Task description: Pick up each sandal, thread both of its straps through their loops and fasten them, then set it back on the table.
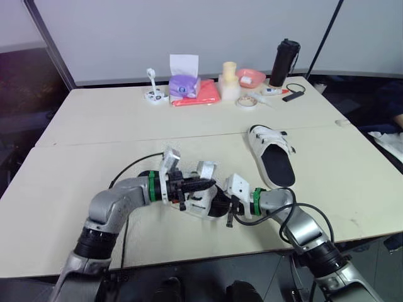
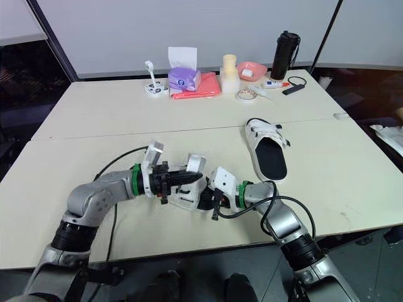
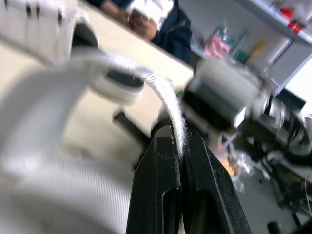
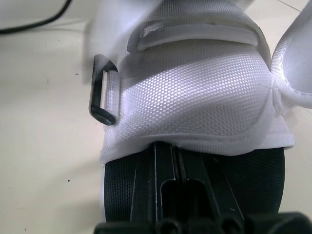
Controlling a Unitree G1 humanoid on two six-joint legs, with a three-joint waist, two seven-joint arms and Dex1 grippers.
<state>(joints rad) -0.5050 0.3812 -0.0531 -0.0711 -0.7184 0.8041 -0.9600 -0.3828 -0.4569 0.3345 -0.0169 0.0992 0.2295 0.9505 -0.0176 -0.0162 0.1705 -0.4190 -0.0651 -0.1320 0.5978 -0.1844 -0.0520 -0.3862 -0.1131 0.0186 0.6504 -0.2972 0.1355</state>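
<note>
**Left eye view, then each wrist: one sandal between the hands, one lying apart**

Left eye view: a near sandal (image 1: 204, 204), white with a black footbed, is seen at the front of the counter (image 1: 94, 138), between the left hand (image 1: 203, 184) and the right hand (image 1: 232, 212). A far sandal (image 1: 272, 154) is laid flat further back on the right, well apart from both hands.

Left wrist view: the left hand is shown closed, with a white strap (image 3: 173, 105) pinched between its fingertips.

Right wrist view: the right hand's fingers (image 4: 165, 168) are pressed together over the black footbed, their tips hidden under the white mesh upper. Whether any fabric is gripped cannot be told. A black loop (image 4: 102, 95) is fixed at the upper's side.
</note>
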